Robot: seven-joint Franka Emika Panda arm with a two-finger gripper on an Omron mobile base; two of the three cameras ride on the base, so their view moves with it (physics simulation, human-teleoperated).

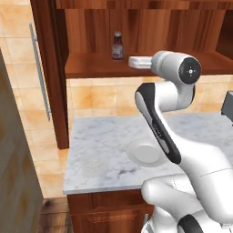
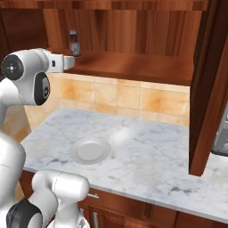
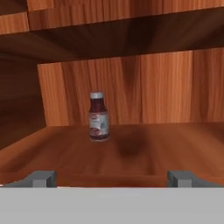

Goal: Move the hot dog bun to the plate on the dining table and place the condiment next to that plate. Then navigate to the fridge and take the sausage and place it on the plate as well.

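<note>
The condiment is a small bottle with dark red contents, a pale label and a greyish cap. It stands upright on a wooden shelf above the counter, as the left base view and right base view both show. My gripper is raised to shelf height, a short way in front of the bottle and slightly to its right, open with nothing between the fingertips. Its white hand points into the shelf. The hot dog bun, the dark plate, the dining table and the sausage are out of view.
A pale whitish round plate lies on the small marble counter backed by orange tiles. A wooden upright bounds the shelf on the right, with a dark appliance beyond it. A tall grey panel fills the left edge; I cannot tell whether it is the fridge.
</note>
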